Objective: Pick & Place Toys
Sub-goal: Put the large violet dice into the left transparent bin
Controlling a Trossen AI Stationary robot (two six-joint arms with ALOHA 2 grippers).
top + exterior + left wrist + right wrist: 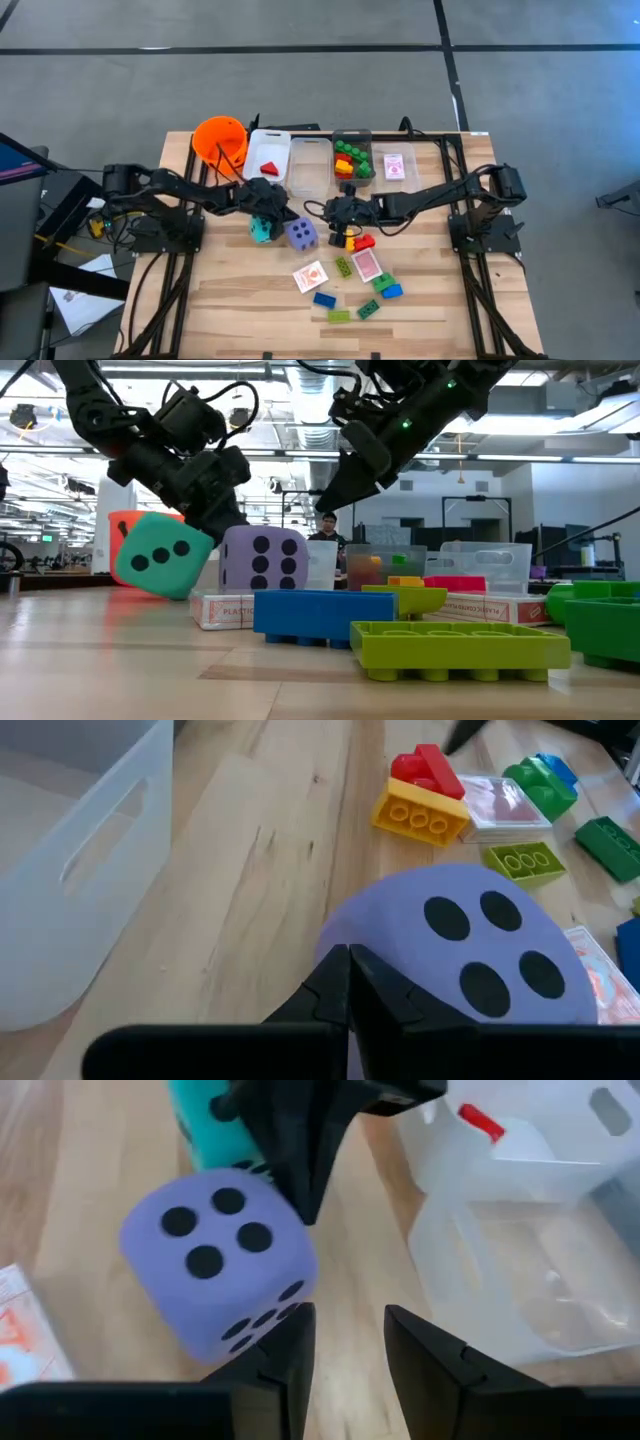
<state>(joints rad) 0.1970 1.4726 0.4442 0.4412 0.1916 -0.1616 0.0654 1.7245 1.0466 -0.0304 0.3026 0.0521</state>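
Observation:
A teal die [261, 232] stands tipped at the table's middle, with a purple die [302, 235] flat just to its right. My left gripper [225, 518] is shut and points down at the purple die's far edge; the purple die [470, 940] shows at the lower right of its wrist view. My right gripper [348, 1335] hovers open above the table right of the purple die [215, 1270], with nothing between its fingers. A yellow brick [420, 815] and a red brick [425, 768] lie under the right arm. Cards and bricks [360, 285] lie scattered toward the near edge. My left gripper's shut fingers [300, 1170] are at the purple die's far edge. They slant down from the table's left. The teal die is tilted and rests on one lower edge [185, 592]. Whether the fingers touch the purple die, I cannot tell.
An orange bucket [220, 140] stands at the far left. Clear bins [310, 165] line the far edge, one holding a red wedge [269, 166], one bricks [351, 158], one a card pack [396, 166]. A lime brick [460, 650] and a blue brick [320, 615] lie nearest.

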